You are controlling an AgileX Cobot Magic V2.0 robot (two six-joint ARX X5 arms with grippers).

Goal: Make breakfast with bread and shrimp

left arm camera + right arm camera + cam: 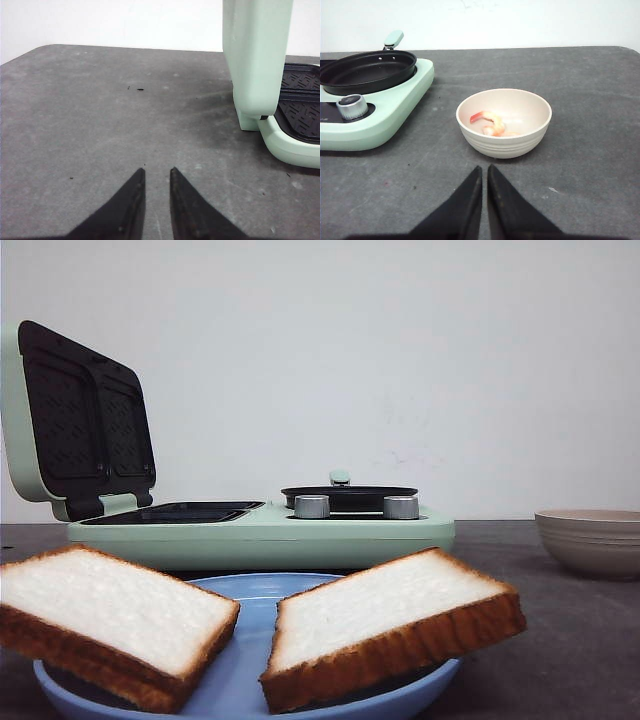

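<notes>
Two thick white bread slices with brown crust lie tilted on a blue plate (250, 680) at the front: one on the left (110, 610), one on the right (385, 610). An orange-pink shrimp (490, 122) lies in a beige ribbed bowl (504, 142), which also shows at the right in the front view (592, 540). My right gripper (484, 167) is shut and empty, just short of the bowl. My left gripper (157, 171) is slightly open and empty over bare table, beside the green appliance's raised lid (257, 55). Neither gripper shows in the front view.
A mint-green breakfast maker (260, 530) stands behind the plate, its lid (75, 420) up at the left over dark grill plates (175, 512). A black pan (367, 70) sits on its right half, above two metal knobs (312, 506).
</notes>
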